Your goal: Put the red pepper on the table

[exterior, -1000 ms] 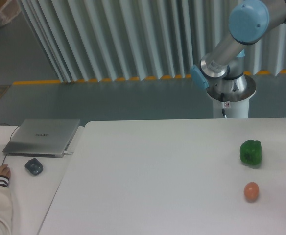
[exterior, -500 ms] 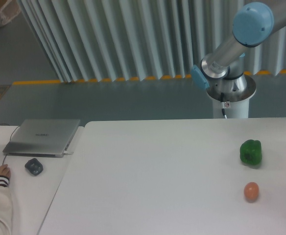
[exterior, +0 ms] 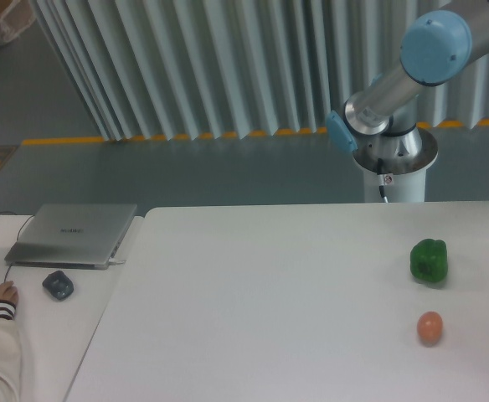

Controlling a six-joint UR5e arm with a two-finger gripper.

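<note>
Frankly, you cannot see the pincer at all: only the arm's blue-capped elbow joint (exterior: 432, 35) and its lower link running down to the base pedestal (exterior: 393, 167) behind the counter are in view, and the wrist end runs out of the picture at the upper right. So whether the pincer is released, clenched or grasping something cannot be told. The red pepper is nowhere in view either; you may judge that it rides with the pincer off frame, but nothing confirms that. What the coming move turns on is therefore hidden from you.

Working outward, the counter (exterior: 261, 293) carries a green pepper (exterior: 429, 260) near its right edge, with a small orange-pink egg-shaped thing (exterior: 429, 327) just in front of it, apart from it. No containers are present. The counter's wide white middle and left offer you plain room.
</note>
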